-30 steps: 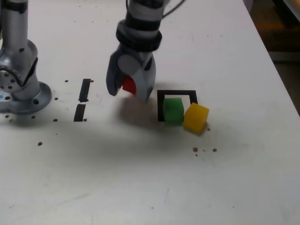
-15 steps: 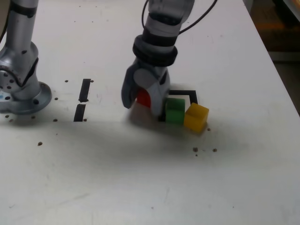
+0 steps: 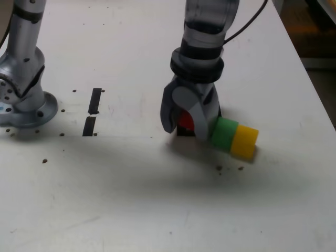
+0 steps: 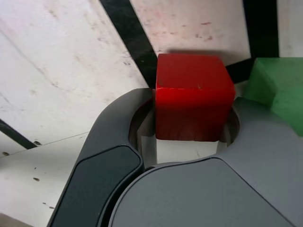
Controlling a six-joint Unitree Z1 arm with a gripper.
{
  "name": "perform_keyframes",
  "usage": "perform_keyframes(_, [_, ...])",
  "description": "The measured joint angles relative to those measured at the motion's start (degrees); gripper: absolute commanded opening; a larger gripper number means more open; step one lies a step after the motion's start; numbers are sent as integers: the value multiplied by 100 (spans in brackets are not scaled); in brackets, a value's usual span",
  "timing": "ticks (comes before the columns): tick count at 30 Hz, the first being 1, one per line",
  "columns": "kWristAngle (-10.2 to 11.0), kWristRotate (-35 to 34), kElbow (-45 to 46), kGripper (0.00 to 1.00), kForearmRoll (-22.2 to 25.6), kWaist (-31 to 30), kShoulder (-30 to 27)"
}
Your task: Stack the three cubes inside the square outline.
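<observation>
Gripping the red cube (image 4: 194, 97), the gripper (image 3: 187, 122) has its two grey jaws clamped on the cube's opposite sides, and in the wrist view the cube sticks out past the jaw tips, its matte faces clean and its edges sharp. From the exterior view the gripper points down at the table (image 3: 157, 199), with only a sliver of red (image 3: 185, 121) showing between the jaws. It sits over the square outline (image 4: 128, 35), whose thin black lines run across the white surface in the wrist view; in the exterior view most of the outline is hidden behind the gripper, with only dark bits showing at its 3 and 7 o'clock.

The green cube (image 3: 224, 134) sits just at the gripper's 4 o'clock, against the outer face of the nearer jaw, and looks blurred. The yellow cube (image 3: 244, 142) touches the green one's far side, at its 4 o'clock, blurred too. Both lie on the table beside the outline's 4 o'clock corner.

Two short black bars (image 3: 93, 111) lie close together at the gripper's 9 o'clock, and the arm's metal base (image 3: 23, 100) stands beyond them.
</observation>
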Motion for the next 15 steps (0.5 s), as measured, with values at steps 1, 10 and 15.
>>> perform_keyframes(1, [0, 18, -37, 17, -17, -20, 8])
perform_keyframes(10, [49, 100, -95, 17, -84, -68, -26])
perform_keyframes(15, [103, 52, -46, 17, -47, 46, -174])
